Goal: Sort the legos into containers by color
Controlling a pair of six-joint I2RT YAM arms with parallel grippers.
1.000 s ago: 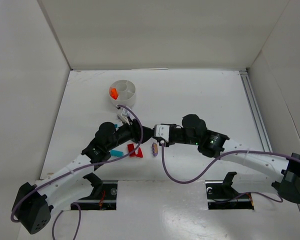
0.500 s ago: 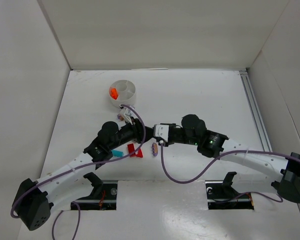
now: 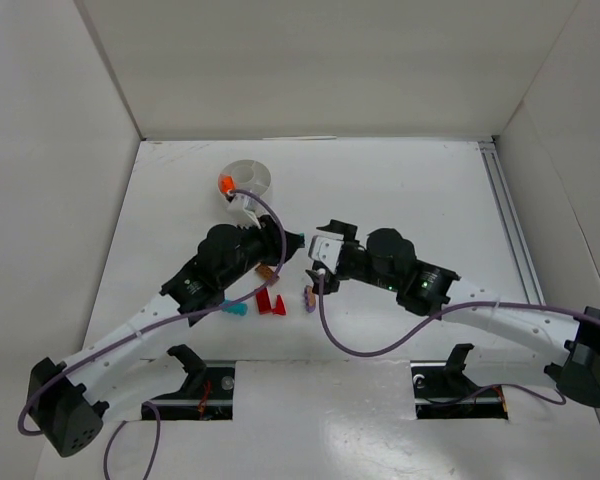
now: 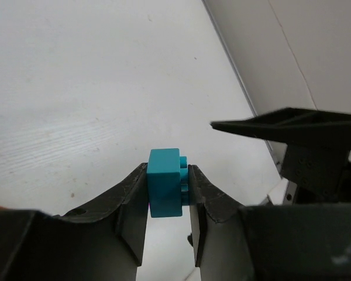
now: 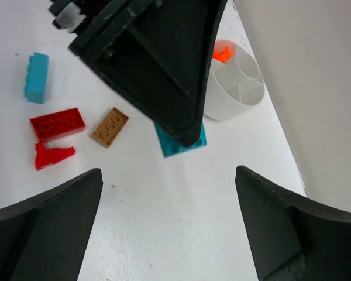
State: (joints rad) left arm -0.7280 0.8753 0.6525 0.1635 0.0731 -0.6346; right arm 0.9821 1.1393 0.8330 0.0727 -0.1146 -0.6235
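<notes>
White walls close in a white table (image 3: 400,190), and the sorting dish (image 3: 250,178) sits toward its far left, one orange piece (image 3: 225,184) lying in an outer compartment. The left gripper (image 4: 167,178) is clenched on a teal brick (image 4: 165,182), both fingers pressed flat against its sides with the studs facing the right-hand finger. In the overhead view this brick hangs between the dish and the loose pieces, just beside the right arm's fingers. The right gripper (image 5: 168,171) stands spread wide with nothing between its fingers, looking down on the left gripper and the brick in its grasp. On the table lie a second teal brick (image 5: 36,77), a red brick (image 5: 57,124), a small red piece (image 5: 52,156) just beside that red brick, and a brown-orange plate (image 5: 110,126) near both. A purple piece (image 3: 309,295) lies right of the red ones, close under the right gripper. All of these rest well apart from the dish.
</notes>
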